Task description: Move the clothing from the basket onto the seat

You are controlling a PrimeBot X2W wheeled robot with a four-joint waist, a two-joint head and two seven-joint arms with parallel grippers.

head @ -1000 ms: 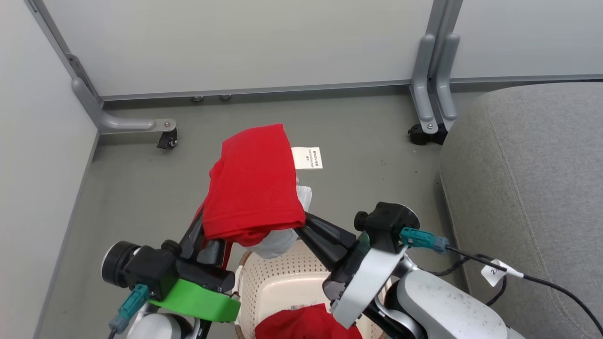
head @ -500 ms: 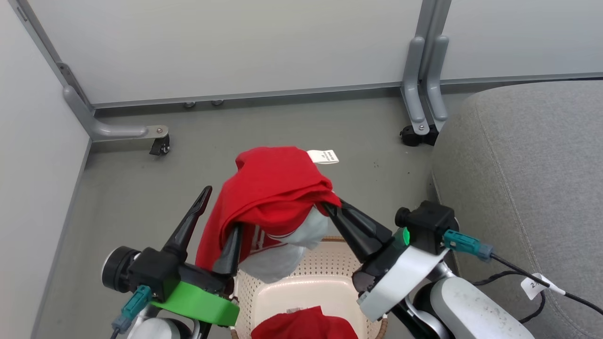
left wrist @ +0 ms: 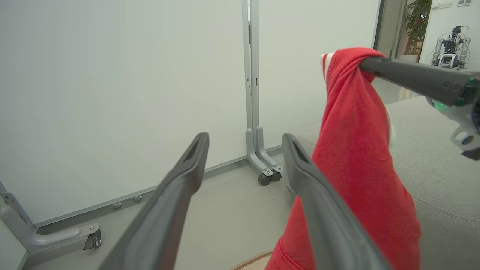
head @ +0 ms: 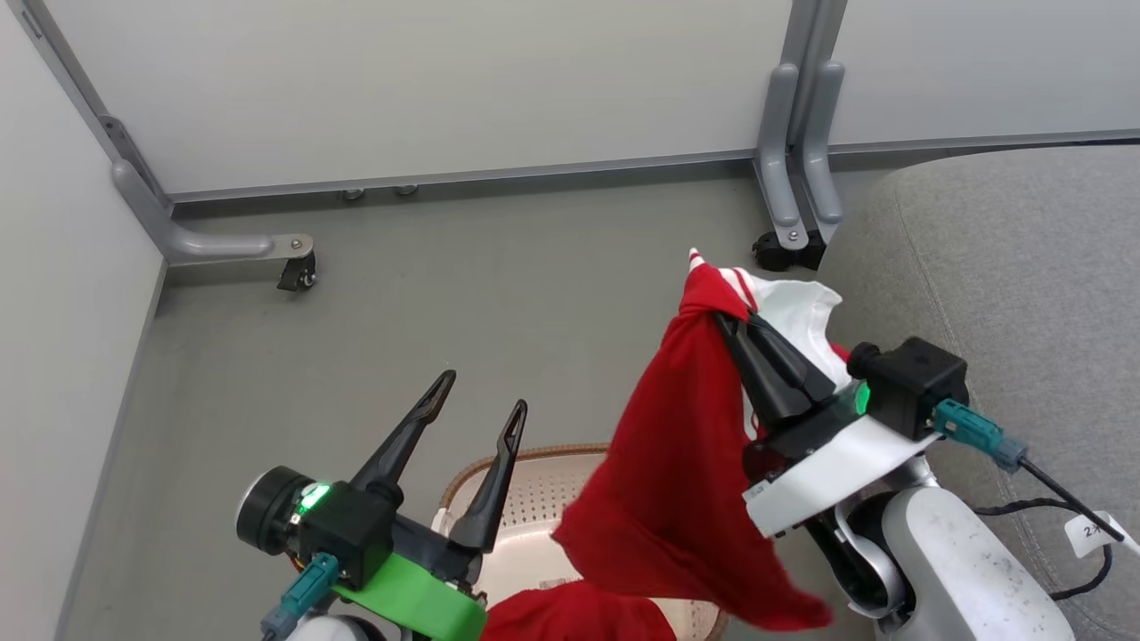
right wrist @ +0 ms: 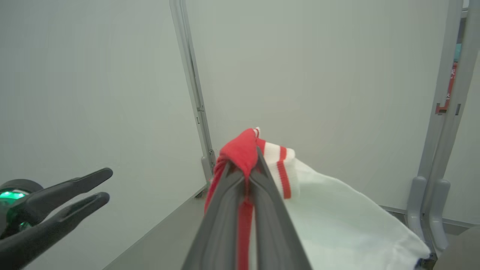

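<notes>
The clothing (head: 679,507) was split. Left to right: the left gripper (head: 482,396) stood spread and empty above the basket (head: 525,456), with the shorts (head: 570,620) lying below its fingers. The right gripper (head: 726,319) pinched the shirt (head: 663,418) at a bunched fold, the seat (head: 1024,267) just beyond it. The bite looked shallow, perhaps; a swing could shake the shirt loose onto the floor (head: 499,285).

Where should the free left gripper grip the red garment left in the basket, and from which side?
Pinch a raised fold of the red garment, coming from above: it lies crumpled inside the basket, whose wall likely blocks any sideways approach. The left gripper is open.
</notes>
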